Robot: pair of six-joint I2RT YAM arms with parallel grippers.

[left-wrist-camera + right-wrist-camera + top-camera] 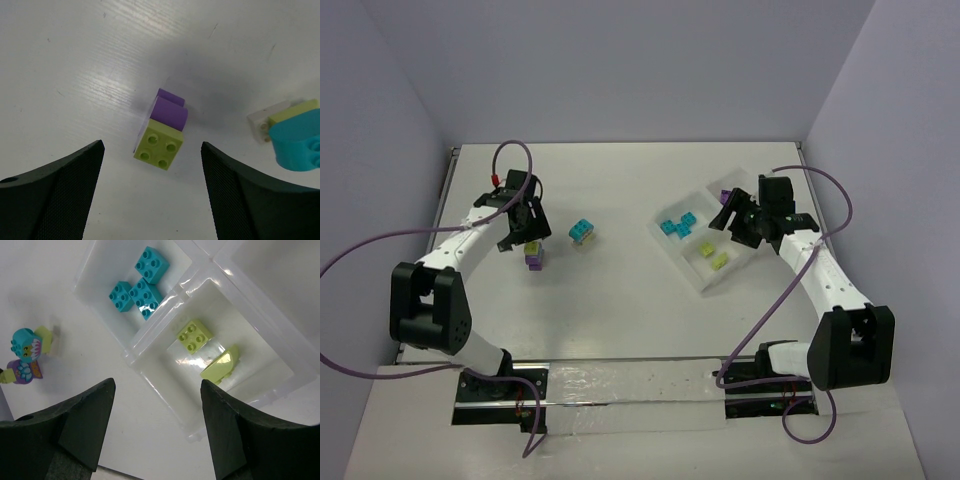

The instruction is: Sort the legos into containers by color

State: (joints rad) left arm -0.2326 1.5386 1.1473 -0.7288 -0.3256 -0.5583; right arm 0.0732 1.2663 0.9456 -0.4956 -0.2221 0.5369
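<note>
You are hovering the left end effector (525, 238) low over the table (620, 300) with its jaws spread wide and nothing between them. Just beneath the gap, a purple and lime pair (162, 131) is standing upright, the lime brick's studs facing the wrist camera and the purple brick joined beneath it. Near it, to the right in that view, a cyan and lime pair (295, 137) is sitting apart from the first.

You are keeping the right end effector (156, 395) released too, empty, above the right side of the clear tray (702, 278). In the tray, three cyan bricks (140, 285) are resting together in one compartment, two of them touching. In the compartment beside it, across a divider, a lime brick (195, 335) is sitting studs up and a sloped lime piece (222, 364) is lying close to it. Both loose pairs are sitting well apart from the tray.
</note>
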